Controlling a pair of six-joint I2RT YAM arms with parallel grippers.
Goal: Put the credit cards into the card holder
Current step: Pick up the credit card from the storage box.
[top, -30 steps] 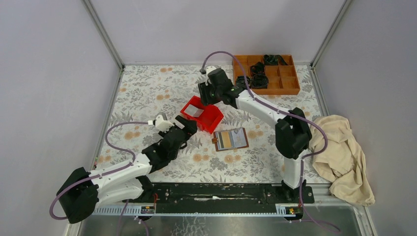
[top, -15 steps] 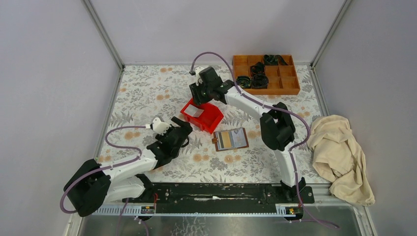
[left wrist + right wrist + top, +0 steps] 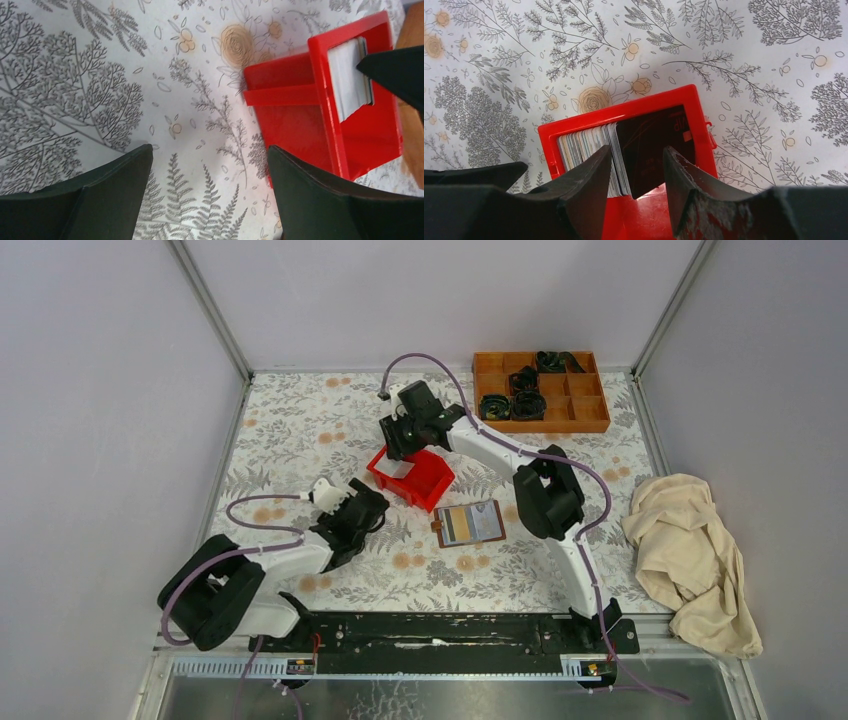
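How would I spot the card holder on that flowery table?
Find the red bin near the middle of the flowered table. Just beside it, toward the near edge, lies the card holder, open and flat. It alone is brown-edged with a pale lining; the orange tray sits far off.

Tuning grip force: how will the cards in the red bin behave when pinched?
Probably stiff, light: the cards stand thin and straight in the red bin. Packed close, so neighbours may drag along. The dark card looks glossy, likely slippery.
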